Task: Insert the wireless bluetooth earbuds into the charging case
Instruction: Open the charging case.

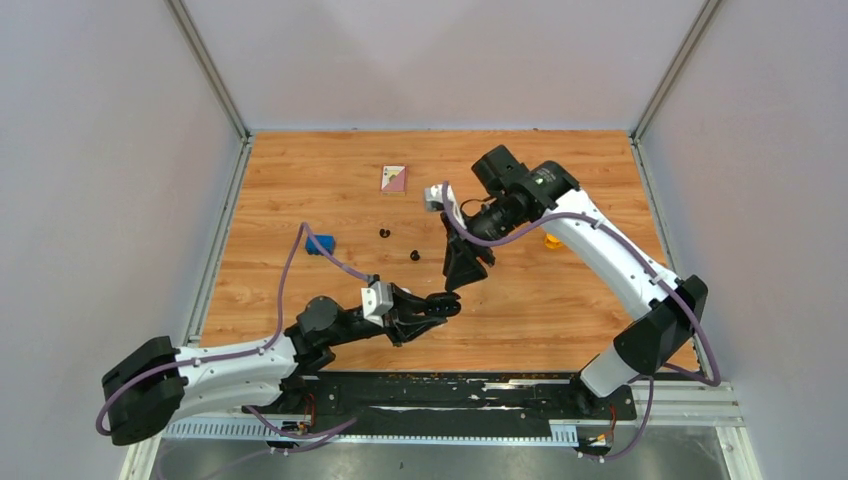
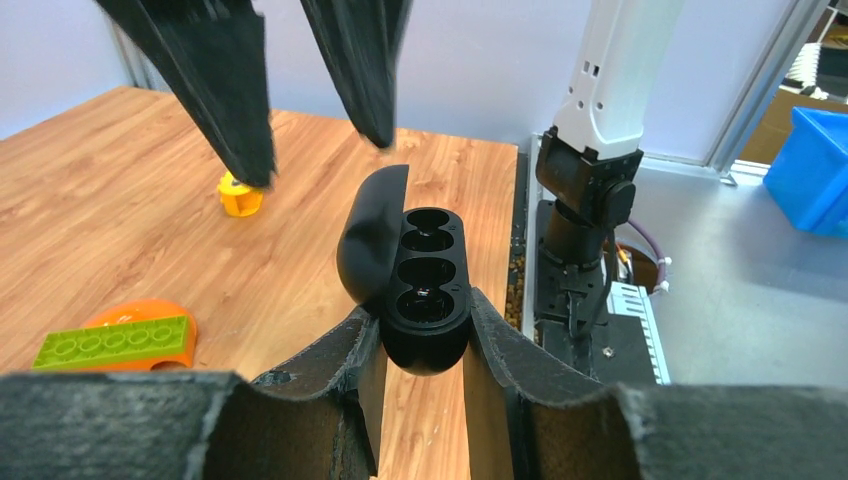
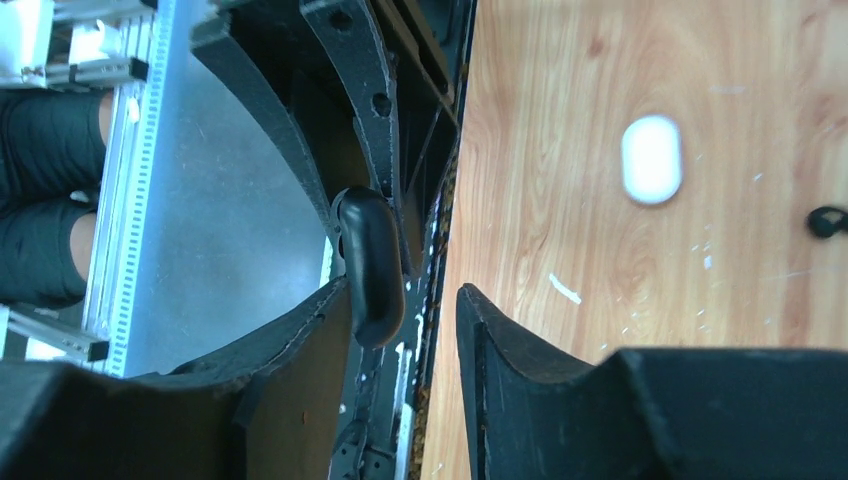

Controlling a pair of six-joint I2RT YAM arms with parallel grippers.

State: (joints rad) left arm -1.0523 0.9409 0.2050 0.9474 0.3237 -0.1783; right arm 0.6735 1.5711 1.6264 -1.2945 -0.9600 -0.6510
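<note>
Two tiny black round earbuds [image 1: 414, 255] lie just far and left of the open black pill-shaped case [image 2: 425, 270] clamped in the left gripper [image 1: 441, 306], with the right gripper [image 1: 462, 281] spread empty above it.

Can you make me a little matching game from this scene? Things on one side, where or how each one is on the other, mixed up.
Things:
1 black case
2 white case
3 green brick
4 right fingers

Places or states:
A up against an orange piece
B apart, above the open case
C clamped between the left fingers, lid open
D lying on the wood

Pairs: 1-C, 2-D, 3-A, 4-B
</note>
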